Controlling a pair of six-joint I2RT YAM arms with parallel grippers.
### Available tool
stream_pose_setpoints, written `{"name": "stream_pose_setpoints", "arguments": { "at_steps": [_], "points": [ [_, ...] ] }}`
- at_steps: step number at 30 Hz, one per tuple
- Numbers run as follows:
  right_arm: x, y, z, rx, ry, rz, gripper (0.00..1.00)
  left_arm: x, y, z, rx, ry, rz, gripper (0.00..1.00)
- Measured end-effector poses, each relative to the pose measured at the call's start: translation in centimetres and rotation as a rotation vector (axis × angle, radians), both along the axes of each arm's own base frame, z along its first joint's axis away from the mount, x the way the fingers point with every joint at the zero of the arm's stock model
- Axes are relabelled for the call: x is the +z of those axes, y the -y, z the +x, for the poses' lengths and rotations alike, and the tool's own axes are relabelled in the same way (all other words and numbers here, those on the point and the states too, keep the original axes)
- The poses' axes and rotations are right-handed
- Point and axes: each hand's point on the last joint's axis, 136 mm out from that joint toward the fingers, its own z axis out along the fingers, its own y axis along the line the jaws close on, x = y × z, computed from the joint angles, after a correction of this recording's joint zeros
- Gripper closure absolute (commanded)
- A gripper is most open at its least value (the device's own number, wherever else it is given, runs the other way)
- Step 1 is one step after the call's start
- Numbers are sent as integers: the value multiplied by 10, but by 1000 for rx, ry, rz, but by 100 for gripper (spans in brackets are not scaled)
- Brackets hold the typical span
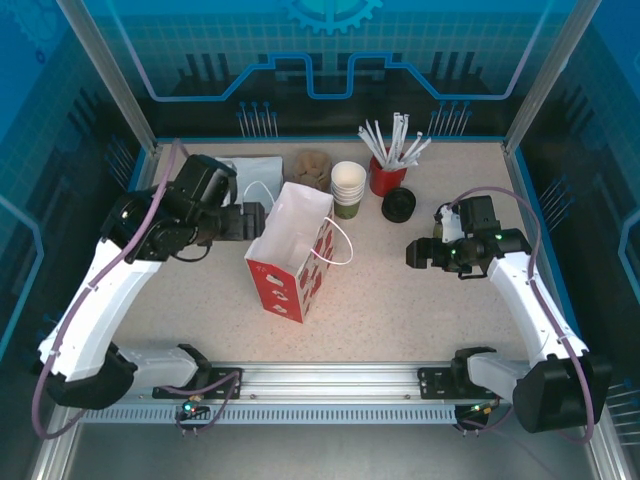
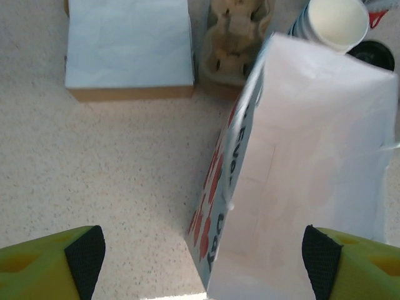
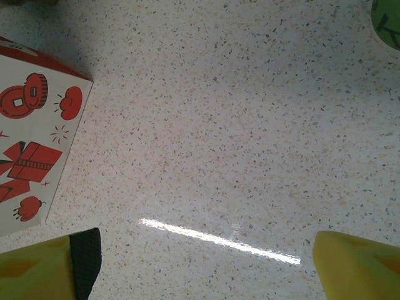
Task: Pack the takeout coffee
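Observation:
A round black lid [image 1: 398,205] sits right of the cup stack, also seen as the lid [image 2: 375,54]; I cannot tell whether the olive-green coffee cup is under it. A green cup edge [image 3: 389,20] shows in the right wrist view's top corner; which cup it is stays unclear. The white paper bag with red prints [image 1: 291,250] stands open mid-table. My left gripper [image 1: 252,222] is open at the bag's left side, and in its wrist view the gripper [image 2: 203,265] straddles the bag [image 2: 312,162] wall. My right gripper [image 1: 415,253] [image 3: 206,265] is open over bare table, right of the bag [image 3: 34,131].
A stack of white-rimmed cups [image 1: 348,187] stands behind the bag, with a red cup of white straws [image 1: 388,172] to its right. A brown cup carrier [image 1: 312,167] and a cardboard box with a pale top lie at the back left.

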Motion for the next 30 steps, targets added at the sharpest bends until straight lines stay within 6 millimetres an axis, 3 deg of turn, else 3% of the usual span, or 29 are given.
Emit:
{"name": "stream_pose_setpoints", "arguments": {
  "at_steps": [6,13,26,30],
  "points": [
    [0,-3,0,7,-5,16,10,-36,8,1,-25,-96,-73,15],
    [1,-4,0,9,-2,21,11,-67,10,13,-28,-148,-70,39],
    [11,-12,2,13,7,75,14,-82,20,13,-79,-163,-97,82],
    [20,-14,6,10,27,86,15,-74,17,8,-80,-135,-109,88]
  ]
}}
